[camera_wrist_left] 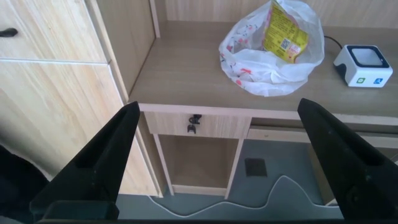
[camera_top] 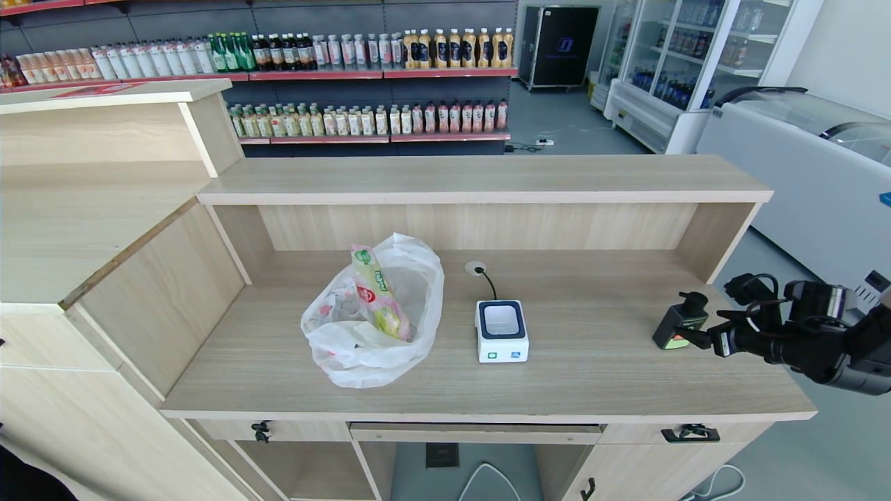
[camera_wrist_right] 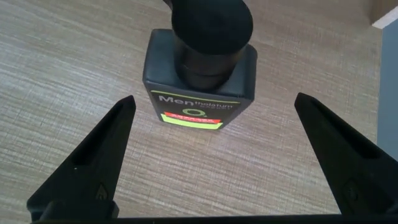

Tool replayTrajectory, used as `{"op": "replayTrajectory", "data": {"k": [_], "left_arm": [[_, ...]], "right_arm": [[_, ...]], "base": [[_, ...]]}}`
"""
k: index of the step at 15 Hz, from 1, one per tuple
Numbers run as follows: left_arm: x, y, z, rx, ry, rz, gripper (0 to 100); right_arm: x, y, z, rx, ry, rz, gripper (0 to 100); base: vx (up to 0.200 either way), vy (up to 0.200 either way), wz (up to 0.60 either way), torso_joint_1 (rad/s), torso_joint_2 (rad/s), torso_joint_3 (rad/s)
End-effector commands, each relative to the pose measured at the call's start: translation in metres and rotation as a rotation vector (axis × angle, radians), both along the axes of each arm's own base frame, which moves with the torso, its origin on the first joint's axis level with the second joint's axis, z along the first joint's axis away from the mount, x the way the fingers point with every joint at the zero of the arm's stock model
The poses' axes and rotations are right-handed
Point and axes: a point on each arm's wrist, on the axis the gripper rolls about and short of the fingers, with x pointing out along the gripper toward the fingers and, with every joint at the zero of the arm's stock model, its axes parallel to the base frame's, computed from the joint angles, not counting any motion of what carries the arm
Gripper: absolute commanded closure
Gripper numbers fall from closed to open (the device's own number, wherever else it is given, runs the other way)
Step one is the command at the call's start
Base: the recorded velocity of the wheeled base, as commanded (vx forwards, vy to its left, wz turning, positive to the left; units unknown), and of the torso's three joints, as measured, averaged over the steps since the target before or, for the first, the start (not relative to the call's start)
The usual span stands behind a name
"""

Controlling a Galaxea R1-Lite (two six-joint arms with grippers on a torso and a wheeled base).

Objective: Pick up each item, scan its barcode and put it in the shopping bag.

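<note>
the dark bottle (camera_wrist_right: pixel 200 74) stands near the right end of the bench (camera_top: pixel 592 376), well apart from the scanner (camera_top: pixel 501 329) at the middle and from the shopping bag (camera_top: pixel 372 327) further to the left. it appears upright, with its long axis vertical and its black pump cap on top.

the right gripper (camera_wrist_right: pixel 214 106) is just beside the bottle on the robot's right and points straight at it. its fingers are spread wide, and the bottle sits centred in the gap without touching either one. the gap is clearly broader than the bottle's body, so the line of approach looks good. a short advance and a squeeze across the flat sides would probably take it. gripping low on the body rather than at the cap seems the safer choice, since the bottle is tall and could tip.

the left gripper (camera_wrist_left: pixel 219 106) is also spread wide and holds nothing. it hangs off the bench's left front, above the top, nearer the bag than the bottle. the bag already holds a snack packet (camera_top: pixel 379 292). the right arm is plainly the nearer one for this pick.
</note>
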Motion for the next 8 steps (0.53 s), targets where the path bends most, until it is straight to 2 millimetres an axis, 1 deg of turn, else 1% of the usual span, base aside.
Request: {"op": "replayTrajectory", "data": {"k": [1,5,8], "left_arm": [[0.0,0.0,0.0,-0.001,0.0,0.001,0],[0.0,0.0,0.0,-0.001,0.0,0.001,0],[0.0,0.0,0.0,-0.001,0.0,0.001,0]], "right_arm": [[0.006,0.004,-0.006,0.006,0.002,0.016,0],[0.015,0.019,-0.015,0.02,0.014,0.053,0],[0.025,0.025,-0.021,0.018,0.006,0.071,0]], "base": [[0.0,0.0,0.0,0.0,0.0,0.0],[0.0,0.0,0.0,0.0,0.0,0.0],[0.0,0.0,0.0,0.0,0.0,0.0]]}}
